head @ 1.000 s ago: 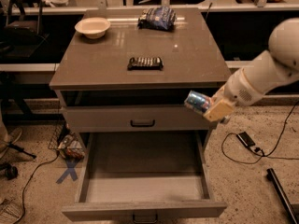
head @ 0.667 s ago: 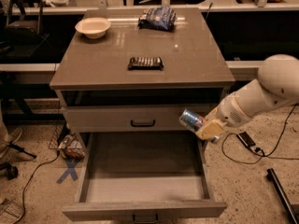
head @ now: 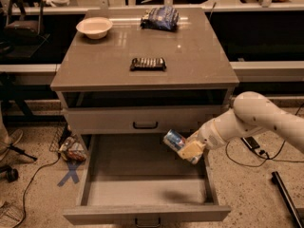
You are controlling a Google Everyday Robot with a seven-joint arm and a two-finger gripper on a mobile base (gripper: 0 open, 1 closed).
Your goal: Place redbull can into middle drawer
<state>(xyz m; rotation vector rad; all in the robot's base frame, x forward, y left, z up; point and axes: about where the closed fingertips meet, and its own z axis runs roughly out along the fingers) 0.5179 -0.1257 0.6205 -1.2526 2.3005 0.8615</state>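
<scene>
shiny metal redbull can (head: 174,139) in hand (head: 186,148) over matt grey drawer (head: 147,213).

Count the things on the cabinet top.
3: bowl back left, snack bag back centre, black bar middle. The gripper holds the redbull can over the middle drawer.

On the table (head: 190,61) a pale bowl (head: 95,27) sits at the back left, a dark blue snack bag (head: 160,18) at the back centre, a black ribbed bar (head: 148,63) mid-top. A blue tape cross (head: 71,173) marks the floor at left.
</scene>
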